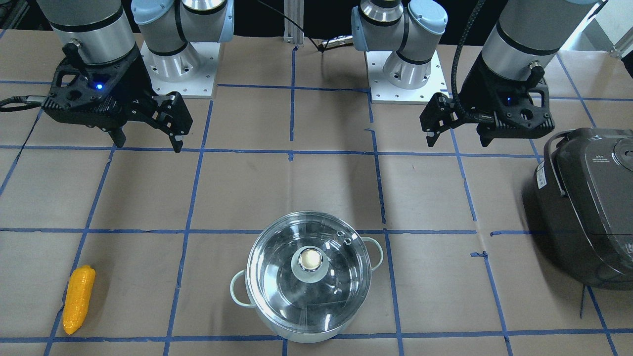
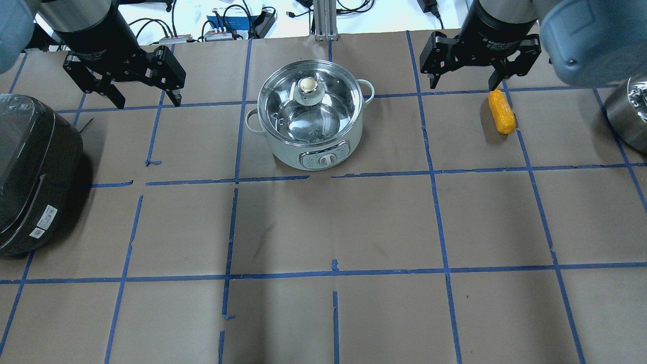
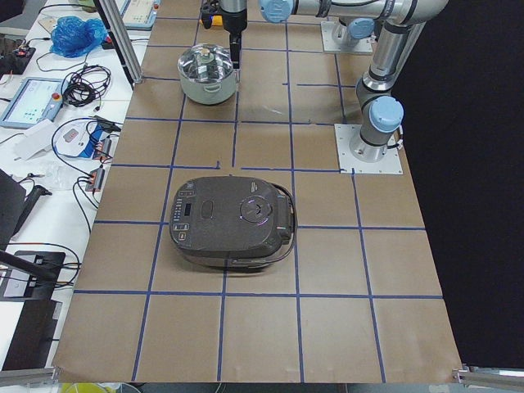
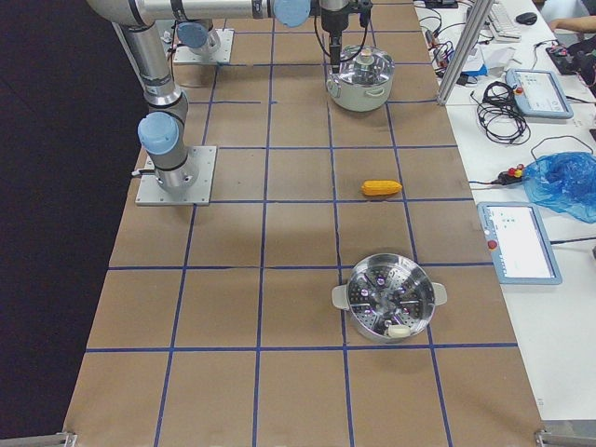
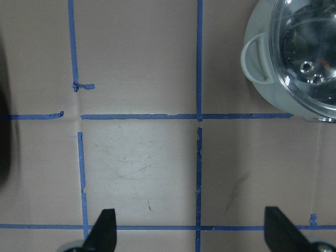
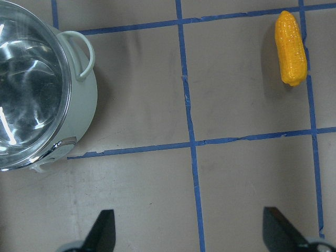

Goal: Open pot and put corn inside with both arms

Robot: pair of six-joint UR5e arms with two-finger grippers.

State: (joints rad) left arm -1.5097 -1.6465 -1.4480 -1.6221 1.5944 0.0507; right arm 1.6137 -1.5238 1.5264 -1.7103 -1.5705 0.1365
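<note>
Steel pot (image 2: 287,151) sits mid-table, glass lid (image 2: 328,103) on, knob (image 2: 306,85) up. Yellow corn (image 2: 501,111) lies flat on the brown paper on the right arm's side, well apart from the pot. Left gripper (image 2: 147,101) has its jaws spread wide and holds nothing, hanging above the table between the pot and the dark rice cooker (image 2: 30,172). Right gripper (image 2: 462,84) is also wide and empty, up off the table, clear of the corn.
</note>
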